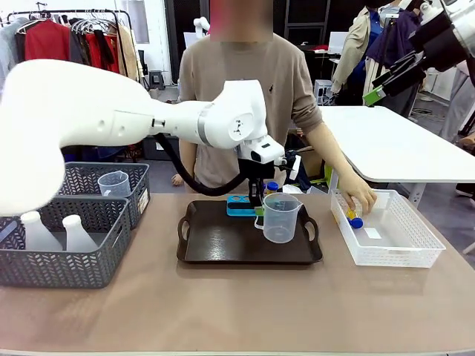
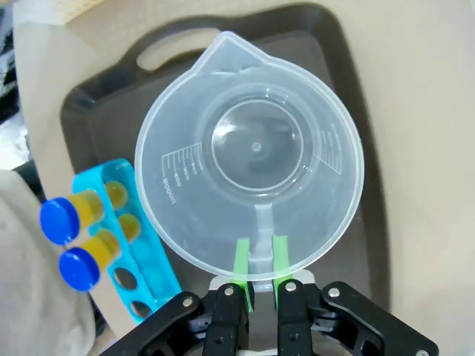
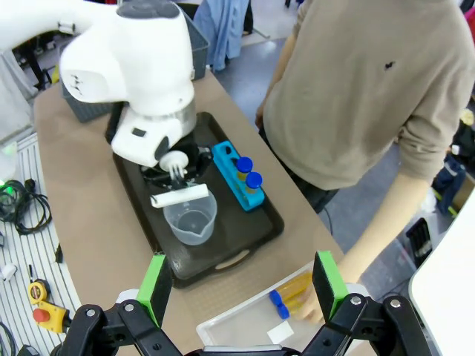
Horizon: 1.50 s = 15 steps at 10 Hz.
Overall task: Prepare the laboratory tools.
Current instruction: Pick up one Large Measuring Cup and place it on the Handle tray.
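Just above the dark tray (image 1: pixel 215 248), a little right of its middle, a clear measuring beaker (image 1: pixel 280 217) is held upright with its spout turned toward the tray's right handle. The left gripper (image 2: pixel 256 256) comes down from above, its green-padded fingers (image 2: pixel 243 259) pressed together on the beaker's handle. The beaker is empty. A moulded scale with figures runs down its wall, too faint to read with any certainty.

Just beside the beaker, at the tray's far edge, lies a small blue rack (image 2: pixel 141 274) with four holes. Two blue-capped tubes (image 2: pixel 70 219) of orange-yellow liquid stand in two neighbouring holes, and the other two holes are empty.

Toward the table's right edge sits a white mesh basket (image 1: pixel 415 245). The person's hand (image 1: pixel 361 199) reaches into its far left corner, at more tubes with blue caps (image 1: pixel 355 219). A small white label (image 1: pixel 372 233) lies on the basket floor, with no legible print.

The right gripper (image 3: pixel 241 285) hangs high above that basket with its fingers spread wide and nothing between them.

At the table's left edge two grey baskets sit one behind the other. The near one (image 1: pixel 59 259) holds two white flasks (image 1: pixel 37 231), and the far one (image 1: pixel 137 196) holds a second clear beaker (image 1: pixel 113 184).
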{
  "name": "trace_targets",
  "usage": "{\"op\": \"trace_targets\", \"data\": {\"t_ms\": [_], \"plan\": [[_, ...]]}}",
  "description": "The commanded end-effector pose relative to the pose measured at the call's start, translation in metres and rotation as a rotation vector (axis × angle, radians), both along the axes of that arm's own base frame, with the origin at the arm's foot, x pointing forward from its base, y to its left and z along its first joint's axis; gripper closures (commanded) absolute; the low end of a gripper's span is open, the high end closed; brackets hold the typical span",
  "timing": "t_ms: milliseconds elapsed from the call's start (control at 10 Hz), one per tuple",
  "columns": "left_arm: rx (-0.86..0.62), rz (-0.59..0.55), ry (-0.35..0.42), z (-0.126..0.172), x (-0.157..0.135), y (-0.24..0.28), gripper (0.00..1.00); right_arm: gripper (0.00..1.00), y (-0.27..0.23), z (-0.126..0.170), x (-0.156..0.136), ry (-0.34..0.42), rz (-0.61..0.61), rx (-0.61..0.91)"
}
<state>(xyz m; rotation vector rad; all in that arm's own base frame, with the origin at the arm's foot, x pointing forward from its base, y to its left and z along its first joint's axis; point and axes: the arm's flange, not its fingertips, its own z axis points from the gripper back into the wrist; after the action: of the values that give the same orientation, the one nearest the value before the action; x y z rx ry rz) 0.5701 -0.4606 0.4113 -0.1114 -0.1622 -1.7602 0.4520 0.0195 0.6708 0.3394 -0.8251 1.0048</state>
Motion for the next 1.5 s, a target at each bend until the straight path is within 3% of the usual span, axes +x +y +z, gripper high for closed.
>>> {"op": "trace_targets", "data": {"t_ms": [0,400,500,1000,1400], "plan": [[-0.004,-0.009,-0.039,-0.008,0.025,-0.010,1.00,0.00,0.000,0.001,0.000,-0.001,0.010,0.015],[0.024,-0.006,-0.036,-0.023,0.036,-0.013,1.00,0.00,0.000,0.001,0.000,-0.001,0.010,0.015],[0.024,-0.007,-0.033,-0.024,0.034,-0.014,0.95,0.00,0.000,0.001,0.000,-0.001,0.010,0.015],[0.004,0.002,-0.010,-0.011,0.026,-0.010,0.00,0.00,0.000,0.001,0.000,-0.001,0.010,0.015],[-0.009,0.019,0.014,0.007,0.015,0.007,0.00,0.00,0.000,0.001,0.000,-0.001,0.010,0.015]]}}
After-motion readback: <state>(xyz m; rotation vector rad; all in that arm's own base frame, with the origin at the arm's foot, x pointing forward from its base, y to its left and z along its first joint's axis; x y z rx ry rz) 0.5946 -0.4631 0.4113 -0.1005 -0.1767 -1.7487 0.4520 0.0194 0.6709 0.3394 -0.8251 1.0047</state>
